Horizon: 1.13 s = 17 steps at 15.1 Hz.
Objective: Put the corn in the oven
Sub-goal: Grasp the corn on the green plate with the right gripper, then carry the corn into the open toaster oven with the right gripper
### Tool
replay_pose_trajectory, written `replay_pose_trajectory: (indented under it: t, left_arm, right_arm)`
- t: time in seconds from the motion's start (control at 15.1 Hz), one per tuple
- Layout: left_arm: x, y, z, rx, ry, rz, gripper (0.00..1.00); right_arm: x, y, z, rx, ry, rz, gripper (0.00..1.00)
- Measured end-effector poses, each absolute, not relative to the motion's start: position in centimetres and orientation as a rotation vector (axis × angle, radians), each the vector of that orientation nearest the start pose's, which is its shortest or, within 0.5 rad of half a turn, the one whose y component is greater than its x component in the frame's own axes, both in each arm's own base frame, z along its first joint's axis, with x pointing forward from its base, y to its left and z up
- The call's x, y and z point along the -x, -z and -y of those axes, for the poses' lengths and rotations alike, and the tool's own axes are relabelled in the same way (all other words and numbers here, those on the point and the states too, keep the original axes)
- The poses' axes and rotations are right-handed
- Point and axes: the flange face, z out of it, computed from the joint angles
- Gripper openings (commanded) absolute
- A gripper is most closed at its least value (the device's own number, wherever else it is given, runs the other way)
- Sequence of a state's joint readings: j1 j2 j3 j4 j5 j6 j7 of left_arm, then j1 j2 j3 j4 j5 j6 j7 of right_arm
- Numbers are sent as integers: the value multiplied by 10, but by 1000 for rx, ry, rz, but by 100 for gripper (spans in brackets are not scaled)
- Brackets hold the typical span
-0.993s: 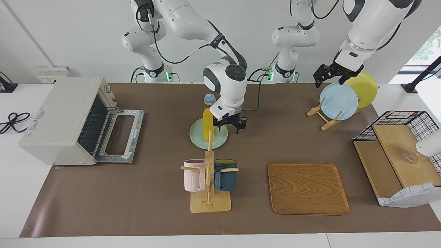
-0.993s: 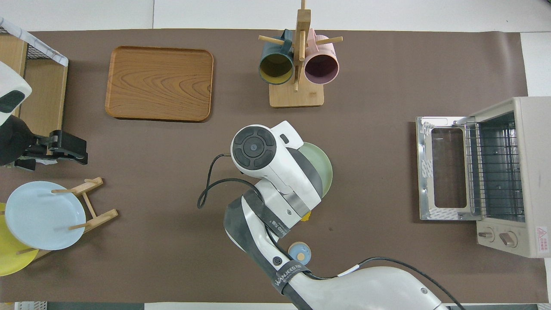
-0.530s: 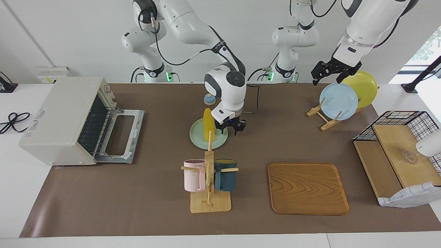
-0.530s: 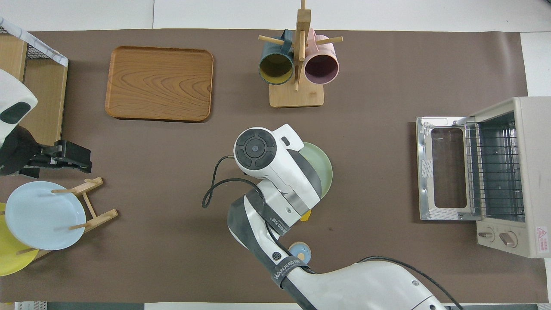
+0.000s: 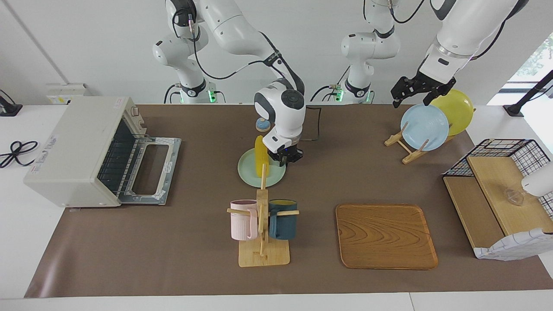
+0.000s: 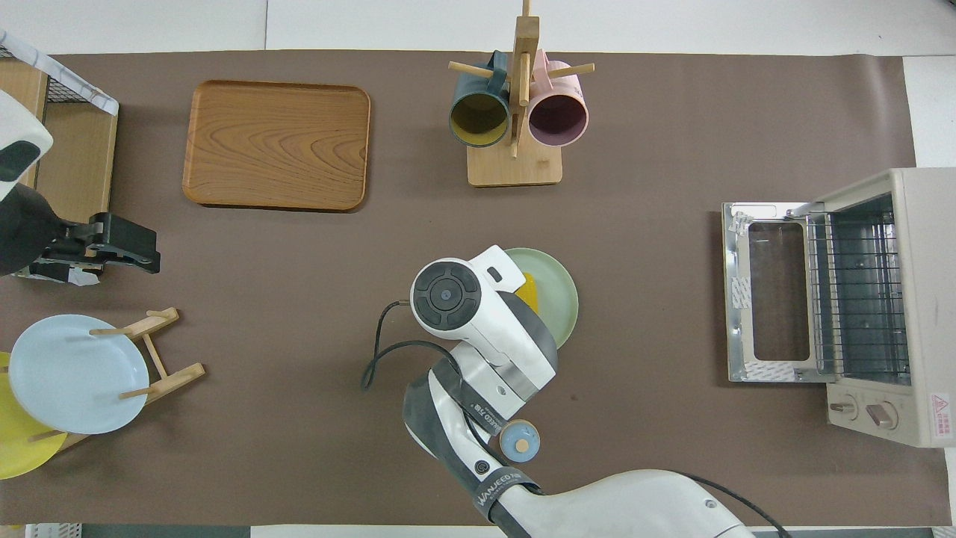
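- Right hand (image 5: 285, 157) now sits low at the pale green plate (image 5: 276, 176), just beside the corn (image 5: 260, 156); a second ago it hung higher and toward the mug rack's side of the plate, fingers spread
- In the facing view its fingers look drawn closer together than before, but whether they grip the corn or only flank it, cannot tell
- Corn lies on the green plate in the middle of the table (image 5: 194, 242), long axis running toward and away from the robots; it has not shifted across the three moments
- In the overhead view a strip of corn (image 6: 529, 291) now shows beside the wrist, where before the arm covered most of the plate (image 6: 562, 305)
- Oven (image 5: 82, 149) stands at the right arm's end of the table, door dropped open, rack bare, well apart from the corn
- Left hand (image 5: 417, 88) hovers open beyond the blue plate (image 5: 424, 126) on its wooden stand; that arm waits
- Judgement: approach is closing into the grasp; lift and carry to the oven not yet begun
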<state>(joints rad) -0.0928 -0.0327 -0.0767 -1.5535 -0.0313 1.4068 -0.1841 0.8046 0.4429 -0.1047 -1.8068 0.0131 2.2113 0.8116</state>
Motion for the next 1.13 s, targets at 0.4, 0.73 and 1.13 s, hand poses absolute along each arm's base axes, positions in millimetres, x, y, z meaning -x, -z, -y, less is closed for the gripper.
replay_pose_trajectory:
  t: [0.4, 0.73, 1.13]
  left_arm:
    - [-520, -635, 94, 3144, -188, 15, 100]
    - [-521, -633, 94, 3145, -189, 14, 100]
    - [-521, -633, 94, 3145, -189, 14, 100]
  right_arm:
    - [-511, -329, -387, 3346, -95, -23, 0]
    - [-561, -378, -268, 3372, -269, -113, 0]
    - [-563, -393, -181, 3375, -465, -143, 0]
